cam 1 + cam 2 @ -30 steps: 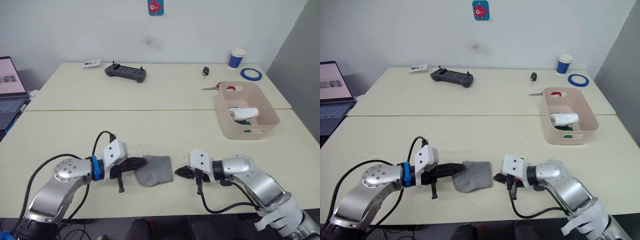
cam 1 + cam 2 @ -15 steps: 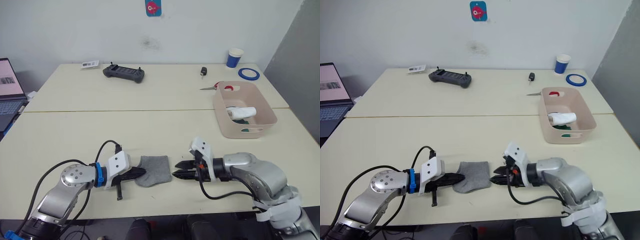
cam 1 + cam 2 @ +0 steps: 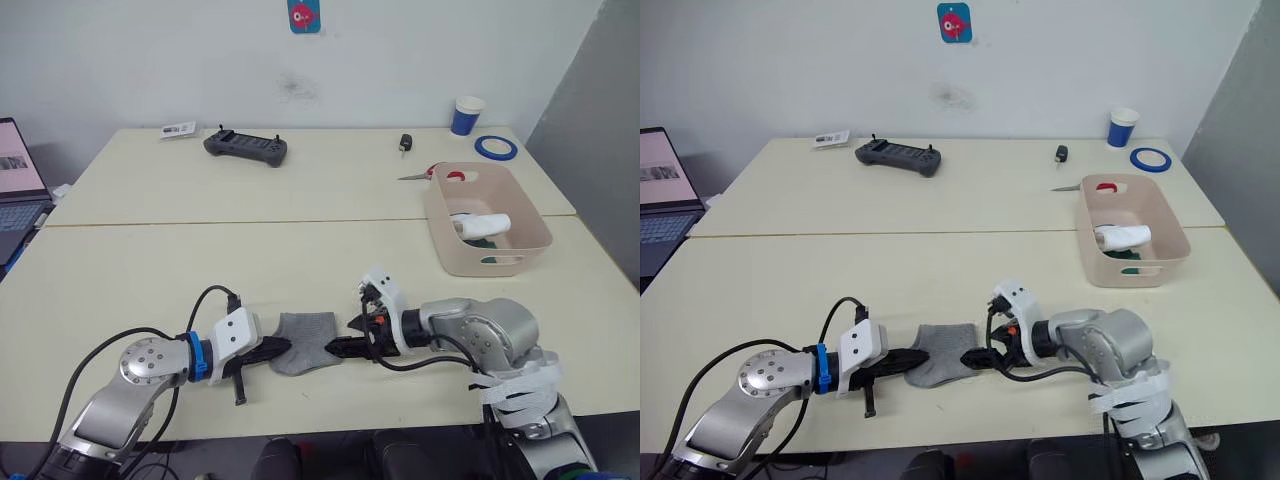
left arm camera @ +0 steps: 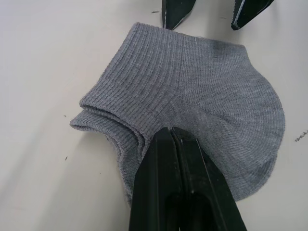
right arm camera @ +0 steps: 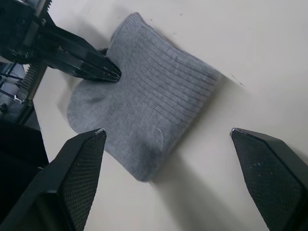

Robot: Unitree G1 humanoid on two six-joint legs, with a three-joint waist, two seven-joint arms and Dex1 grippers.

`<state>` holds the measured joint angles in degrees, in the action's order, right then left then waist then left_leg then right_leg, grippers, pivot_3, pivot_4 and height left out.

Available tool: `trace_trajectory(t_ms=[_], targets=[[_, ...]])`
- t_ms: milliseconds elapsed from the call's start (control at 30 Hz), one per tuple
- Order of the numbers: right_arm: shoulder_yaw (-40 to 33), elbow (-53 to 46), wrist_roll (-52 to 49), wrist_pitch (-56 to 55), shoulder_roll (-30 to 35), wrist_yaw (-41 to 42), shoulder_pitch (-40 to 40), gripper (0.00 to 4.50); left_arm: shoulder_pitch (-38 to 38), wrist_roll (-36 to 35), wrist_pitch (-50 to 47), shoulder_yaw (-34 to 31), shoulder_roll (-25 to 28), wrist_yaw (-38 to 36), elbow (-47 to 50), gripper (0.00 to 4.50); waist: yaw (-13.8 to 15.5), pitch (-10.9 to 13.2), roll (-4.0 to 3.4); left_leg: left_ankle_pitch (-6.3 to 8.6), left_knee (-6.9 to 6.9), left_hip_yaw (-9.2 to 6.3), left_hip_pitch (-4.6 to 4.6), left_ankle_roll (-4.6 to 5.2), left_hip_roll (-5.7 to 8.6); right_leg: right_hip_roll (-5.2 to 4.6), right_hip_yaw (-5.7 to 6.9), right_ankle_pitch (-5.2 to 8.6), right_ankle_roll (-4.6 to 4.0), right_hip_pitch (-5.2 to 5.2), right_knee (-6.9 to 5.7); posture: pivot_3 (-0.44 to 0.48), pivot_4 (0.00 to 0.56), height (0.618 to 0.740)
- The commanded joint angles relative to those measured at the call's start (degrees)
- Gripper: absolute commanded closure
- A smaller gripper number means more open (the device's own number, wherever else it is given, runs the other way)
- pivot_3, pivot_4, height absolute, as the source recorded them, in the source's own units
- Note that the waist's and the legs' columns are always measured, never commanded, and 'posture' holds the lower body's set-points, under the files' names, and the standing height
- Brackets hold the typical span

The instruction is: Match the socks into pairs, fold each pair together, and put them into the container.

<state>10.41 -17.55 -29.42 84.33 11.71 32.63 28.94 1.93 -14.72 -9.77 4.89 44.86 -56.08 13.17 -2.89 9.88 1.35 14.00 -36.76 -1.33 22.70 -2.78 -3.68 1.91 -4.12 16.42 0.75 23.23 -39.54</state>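
Grey socks (image 4: 192, 91) lay pinned under the closed left gripper (image 4: 169, 132); the wide-open, empty right gripper (image 5: 168, 139) risked nudging them unfolded.

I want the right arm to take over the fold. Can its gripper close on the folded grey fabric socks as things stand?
Probably yes: the right gripper is open at the folded grey fabric socks, with one finger already at their edge. The left gripper pins the opposite edge.
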Motion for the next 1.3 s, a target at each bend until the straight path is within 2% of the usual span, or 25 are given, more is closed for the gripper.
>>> trace_trajectory(t_ms=[33,333,633,733,800,833,1100,1233,1300], targets=[[0.1,3.4,-1.5,3.2,-5.3,-1.9,0.9,0.07,0.7,0.0,-3.5,0.2,-0.6,0.8,-0.4,4.50,-0.3,0.0,0.00,0.00,0.01,-0.01,0.00,0.00,0.00,0.00,0.01,0.00,0.00,0.00,0.00,0.000,0.150,0.740],[-3.0,9.6,-2.1,2.6,-12.6,-3.9,2.5,0.07,1.9,0.6,-4.1,-0.2,0.1,0.7,0.6,4.50,-0.6,-0.1,-0.04,0.00,0.05,-0.02,-0.02,0.00,-0.01,0.01,0.01,0.00,0.00,0.01,-0.01,0.000,0.150,0.740],[-3.2,10.5,-2.7,1.4,-15.2,-4.7,1.3,0.07,2.4,0.2,-4.8,-1.1,0.1,0.8,1.3,4.50,-1.0,-0.1,-0.05,0.00,0.23,-0.02,-0.03,0.00,-0.01,0.01,0.01,0.03,-0.04,0.06,0.04,0.000,0.150,0.740],[-2.5,10.0,-2.6,0.6,-15.3,-4.9,0.6,0.67,2.4,0.1,-5.1,-1.5,0.1,0.7,1.4,4.50,-1.3,-0.1,-0.05,0.00,0.32,-0.02,-0.03,0.00,-0.01,0.01,0.01,0.03,-0.05,0.06,0.10,0.000,0.150,0.740],[-2.3,9.6,-2.7,-0.2,-15.2,-5.0,0.3,1.37,2.5,0.0,-5.1,-1.8,0.1,0.7,1.4,4.50,-1.4,-0.1,-0.06,0.00,0.37,-0.02,-0.02,0.00,-0.01,0.01,0.01,0.04,-0.05,0.06,0.14,0.000,0.150,0.740],[-2.3,9.4,-2.8,-0.5,-15.2,-5.1,0.2,1.58,2.6,-0.1,-5.2,-1.9,0.1,0.7,1.5,4.50,-1.4,-0.1,-0.06,0.00,0.39,-0.02,-0.02,0.00,-0.01,0.01,0.01,0.04,-0.05,0.07,0.16,0.000,0.150,0.740],[-4.0,5.5,-3.3,-1.8,-13.0,-5.7,-3.0,4.44,2.2,-3.5,-7.6,-5.2,-0.3,1.8,2.9,4.50,-1.4,-0.1,-0.06,0.00,0.58,-0.03,0.03,-0.01,-0.01,0.01,0.03,0.04,-0.05,0.09,0.39,0.000,0.150,0.740],[-6.6,-0.2,-4.1,-2.5,-9.5,-6.0,-6.1,4.47,-1.3,-7.2,-10.3,-6.6,-0.9,1.4,4.4,4.50,-1.1,0.0,-0.02,0.00,0.65,-0.06,0.17,-0.01,-0.01,0.00,0.06,0.05,-0.04,0.15,0.51,0.000,0.150,0.740],[-9.9,-4.7,-4.5,-3.5,-6.6,-6.4,-7.8,4.47,-6.0,-9.3,-12.2,-6.5,-1.8,1.1,4.9,4.50,-0.3,0.1,0.01,0.00,0.65,-0.06,0.22,-0.01,0.02,-0.03,0.08,0.07,0.01,0.17,0.55,0.000,0.150,0.740]])
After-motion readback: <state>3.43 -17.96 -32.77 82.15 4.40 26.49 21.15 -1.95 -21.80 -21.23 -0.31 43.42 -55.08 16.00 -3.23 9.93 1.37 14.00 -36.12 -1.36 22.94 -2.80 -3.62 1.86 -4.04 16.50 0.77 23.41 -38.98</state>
